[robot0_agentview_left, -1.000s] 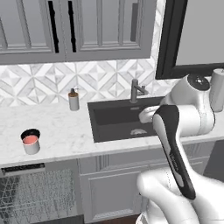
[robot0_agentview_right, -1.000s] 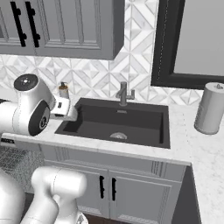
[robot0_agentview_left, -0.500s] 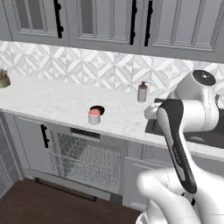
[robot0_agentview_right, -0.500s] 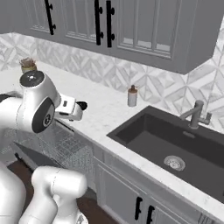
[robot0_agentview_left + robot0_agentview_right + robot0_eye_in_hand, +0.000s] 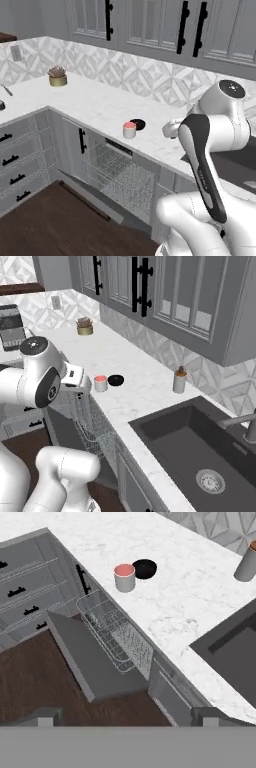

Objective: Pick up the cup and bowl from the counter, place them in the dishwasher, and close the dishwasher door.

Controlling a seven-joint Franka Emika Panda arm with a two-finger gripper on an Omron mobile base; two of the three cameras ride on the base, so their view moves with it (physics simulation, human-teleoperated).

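Fingers: two dark fingertips (image 5: 45, 716) rise at the bottom of the hand view, set wide apart with nothing between them; the gripper (image 5: 125, 717) hangs in the air, apart from every object.
Dishwasher door (image 5: 87, 662): directly ahead of the fingers, between them and the counter edge; the flat grey panel is dropped open over the dark wood floor (image 5: 45, 682).
Wire rack (image 5: 112, 634): just past the door, grey, pulled out of the dishwasher (image 5: 120, 175) and sitting over the door's hinge end.
Cup (image 5: 124, 577): beyond the rack, well apart from the fingers, upright on the counter (image 5: 190, 607) near its front edge; pale grey wall, red-pink top. Also visible in the left base view (image 5: 129, 129) and the right base view (image 5: 100, 383).
Bowl (image 5: 144, 568): small, black, just beside the cup on the side farther from the counter edge; whether the two touch cannot be told.
Soap bottle (image 5: 179, 379): brown-capped, upright, farther along the counter toward the sink, well apart from cup and bowl.
Sink (image 5: 200, 456): dark basin sunk into the counter, off to one side of the fingers in the hand view.
Drawer cabinets (image 5: 25, 587): grey fronts with black handles, on the other side of the open dishwasher from the sink.
Potted plant (image 5: 58, 76): far down the counter, against the patterned tile wall.
Arm (image 5: 210, 150): white with dark joints, raised at counter height.
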